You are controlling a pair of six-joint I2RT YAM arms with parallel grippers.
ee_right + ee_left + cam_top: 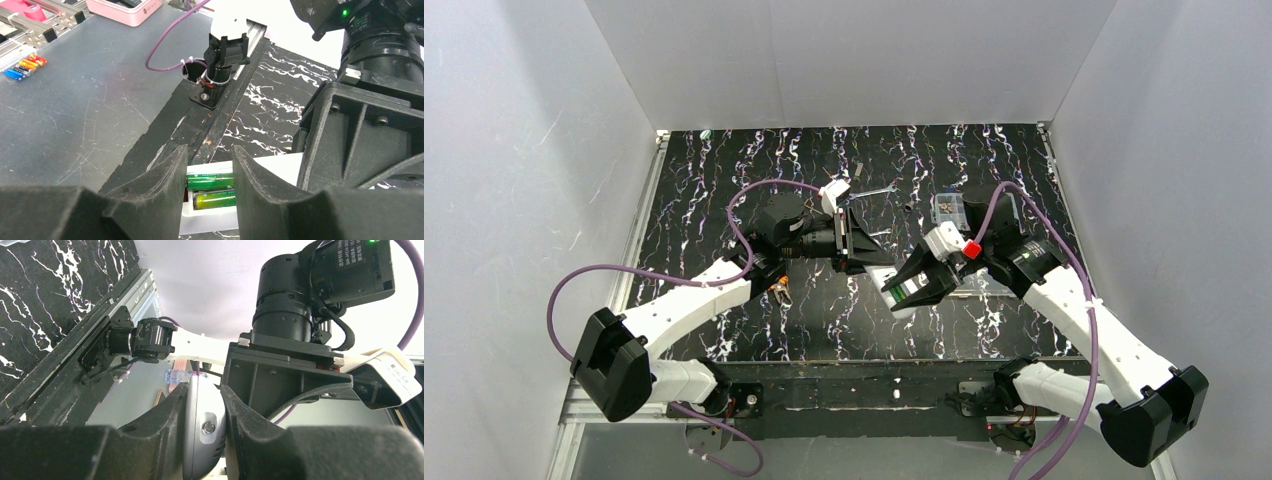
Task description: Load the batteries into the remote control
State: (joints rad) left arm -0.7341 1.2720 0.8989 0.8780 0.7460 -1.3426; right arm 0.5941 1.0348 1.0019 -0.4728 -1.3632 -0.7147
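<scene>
1. Nearest the right wrist camera, the right fingers (160, 190) stand apart with a gap between them; in that gap lie the batteries (212, 200), two slim green cells side by side.
2. Both cells appear to sit in the recessed back of the white remote control (265, 180); their ends are hidden behind the fingers, so I cannot tell whether the pads press on a cell or merely straddle the pair.
3. The left fingers (165, 415) are pressed onto the remote control's two sides, seen edge-on from the left wrist; they hold it just above the black marbled worktop (824, 320), compartment turned toward the right arm.
4. From above, the remote is between the two arms at mid-worktop, with green showing where the right arm meets it.
5. Judged done: both cells are brought to the compartment, apparently lying in their bays.
6. Judged left: confirming that each is seated fully down and flat; drawing the right arm clear; fitting a cover, none being visible on the compartment now.
</scene>
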